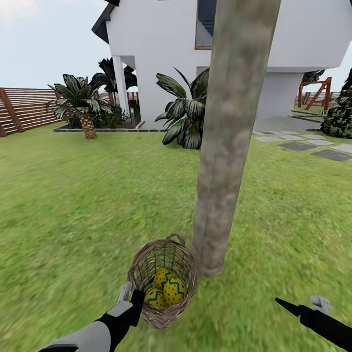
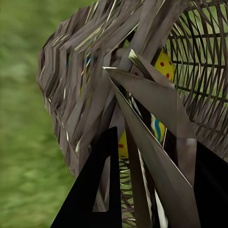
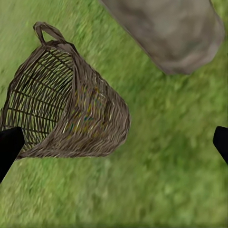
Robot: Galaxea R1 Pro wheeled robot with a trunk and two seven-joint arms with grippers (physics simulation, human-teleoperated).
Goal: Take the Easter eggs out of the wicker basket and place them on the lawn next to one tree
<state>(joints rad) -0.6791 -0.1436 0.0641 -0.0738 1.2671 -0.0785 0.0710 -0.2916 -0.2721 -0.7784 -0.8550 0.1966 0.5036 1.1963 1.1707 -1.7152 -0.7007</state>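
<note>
The wicker basket point(image 1: 145, 261) hangs tilted above the lawn point(image 1: 73, 205), right beside the foot of the tree point(image 1: 230, 146), its mouth turned toward me. Three yellow Easter eggs point(image 1: 166, 288) with red dots and blue zigzags lie inside it. My left gripper point(image 1: 132, 297) is shut on the basket's near rim. In the left wrist view the woven wall point(image 2: 71, 85) runs between the fingers point(image 2: 95, 190), and an egg point(image 2: 165, 65) shows through the weave. My right gripper point(image 1: 299, 303) hovers open over the grass to the tree's right. Its fingertips point(image 3: 9, 145) stand wide apart, facing the basket point(image 3: 71, 109) and the trunk's base point(image 3: 171, 28).
A white house point(image 1: 161, 49) stands behind the tree, with a broad-leaved plant point(image 1: 188, 117) and a short palm point(image 1: 83, 105) before it. A slatted wooden fence point(image 1: 24, 107) runs at the far left. Grey stepping stones point(image 1: 313, 146) and a dark bush point(image 1: 340, 117) lie at the right.
</note>
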